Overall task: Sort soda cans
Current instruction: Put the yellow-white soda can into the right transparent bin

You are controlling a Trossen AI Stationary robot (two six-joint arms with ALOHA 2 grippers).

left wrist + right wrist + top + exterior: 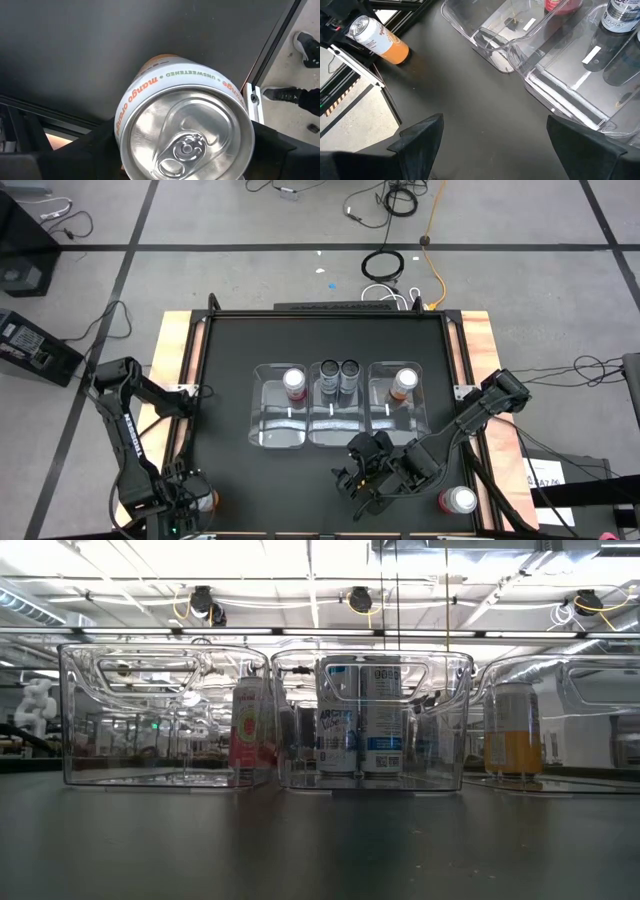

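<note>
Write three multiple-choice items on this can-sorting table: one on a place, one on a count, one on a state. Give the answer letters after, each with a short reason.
1. Where is the second orange can?
A. in the right bin
B. at the near left corner, at the left gripper
C. on the floor

2. How many cans stand in the middle bin?
A. none
B. one
C. two

3. How is the right gripper?
A. open, holding nothing
B. shut on a pink can
C. inside a bin

Answers:
1 B: the high view shows it at the table's left near corner, and the left wrist view has its top between the left fingers.
2 C: two white and blue cans stand side by side there.
3 A: the right wrist view shows its fingers spread over bare mat, in front of the bins.
</note>
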